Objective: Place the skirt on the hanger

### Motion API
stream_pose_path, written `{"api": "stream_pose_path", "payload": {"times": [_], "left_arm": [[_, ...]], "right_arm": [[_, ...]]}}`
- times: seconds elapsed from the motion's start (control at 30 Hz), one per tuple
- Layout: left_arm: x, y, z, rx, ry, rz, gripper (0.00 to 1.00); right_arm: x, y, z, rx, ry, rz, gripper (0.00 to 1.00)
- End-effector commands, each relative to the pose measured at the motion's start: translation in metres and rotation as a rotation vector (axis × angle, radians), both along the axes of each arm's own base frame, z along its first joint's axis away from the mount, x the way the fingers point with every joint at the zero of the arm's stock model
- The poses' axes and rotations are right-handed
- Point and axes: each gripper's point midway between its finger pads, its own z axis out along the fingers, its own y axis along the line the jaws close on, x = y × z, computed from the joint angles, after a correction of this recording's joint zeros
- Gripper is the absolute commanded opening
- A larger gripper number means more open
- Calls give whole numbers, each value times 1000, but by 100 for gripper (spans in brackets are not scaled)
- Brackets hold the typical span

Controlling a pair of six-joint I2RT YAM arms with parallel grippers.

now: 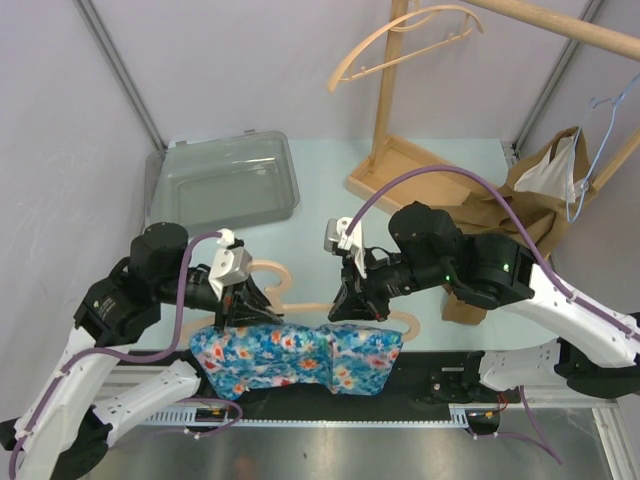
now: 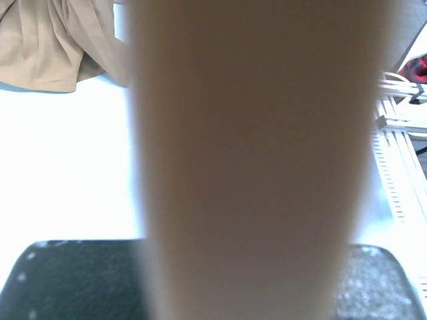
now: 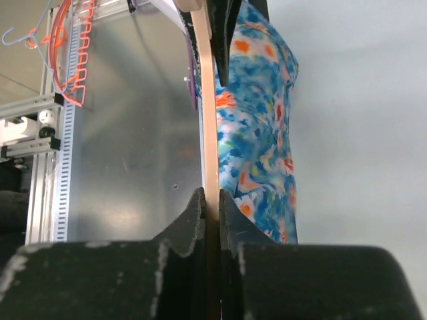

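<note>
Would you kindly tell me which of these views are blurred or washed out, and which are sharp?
Left wrist: the hanger sits too close, a featureless blur, and the table behind is blown out white. Right wrist: the skirt is sharp. Top external: evenly lit, in focus.

Both arms come in from either side and fold down over the hanger (image 1: 305,304), wrists tipped low. So the left gripper (image 1: 240,308) sits on the hanger's left part, pinched tight on it. The right gripper (image 1: 352,306) is on the hanger's right half, fingers (image 3: 193,220) squeezed onto the wood with basically no gap.
</note>
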Motion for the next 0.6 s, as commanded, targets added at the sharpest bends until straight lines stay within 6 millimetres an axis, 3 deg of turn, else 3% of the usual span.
{"api": "stream_pose_path", "payload": {"times": [0.0,0.03,0.07,0.13,0.17,0.23,0.33,0.47,0.57], "left_arm": [[4,-1,28,-90,-96,28,7],[11,1,30,-88,-105,82,35],[16,1,31,-92,-115,115,51],[35,6,35,-103,-152,248,78],[44,7,39,-117,-169,299,84],[69,17,39,-112,-179,470,94],[91,30,47,-136,-182,641,100],[128,63,58,-167,-188,948,100],[135,75,64,-201,-184,1035,100]], "right_arm": [[10,-2,2,4,-20,-71,0],[13,-4,4,11,-32,-95,0],[15,-5,5,18,-37,-109,0],[20,-8,6,31,-52,-147,0],[20,-13,11,51,-59,-162,0],[25,-16,11,64,-67,-201,0],[32,-28,13,77,-81,-264,0],[52,-46,2,61,-76,-431,0],[80,-73,5,72,-106,-639,0]]}}
